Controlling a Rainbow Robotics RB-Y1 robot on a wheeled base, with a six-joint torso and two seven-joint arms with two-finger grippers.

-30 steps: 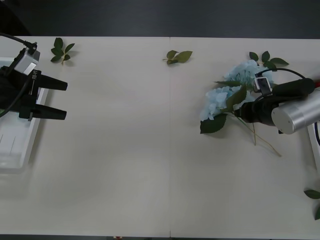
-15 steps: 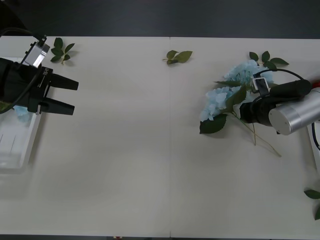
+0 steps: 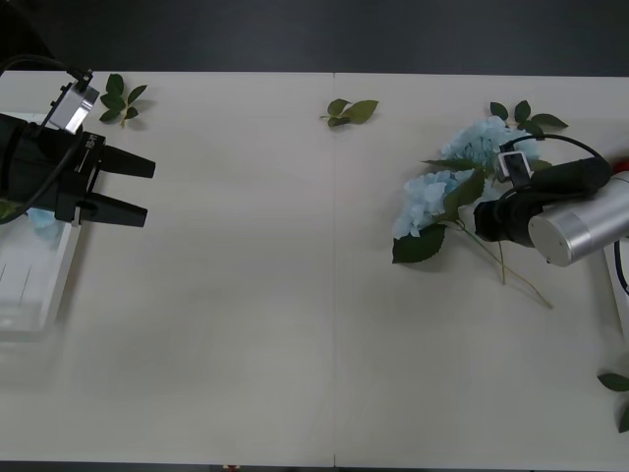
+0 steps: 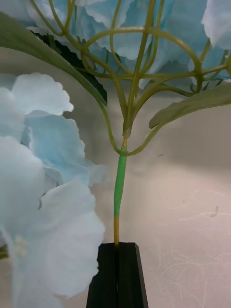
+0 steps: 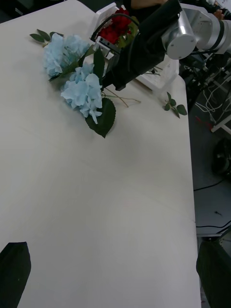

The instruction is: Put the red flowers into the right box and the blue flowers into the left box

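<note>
- Front view: left hand (image 3: 141, 190), fingers apart, has barely shifted in half a second, hovering by the left box (image 3: 39, 285) at the desk's (image 3: 295, 324) left edge; two blue flowers (image 3: 447, 182) lie near the right edge.
- Right wrist view: right hand (image 4: 118, 274) clamped together on one blue flower's stem (image 4: 120, 187).
- Left wrist view: red flowers (image 5: 117, 28) sit in the right box (image 5: 159, 79).

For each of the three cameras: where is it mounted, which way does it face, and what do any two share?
Front: above the arms, looking down at the table; left gripper open, right gripper.
Right wrist: on the right arm, close on a blue flower stem in its shut fingers.
Left wrist: on the left arm, looking across the table.
Shared: front and left wrist both show the blue flowers and right arm.
</note>
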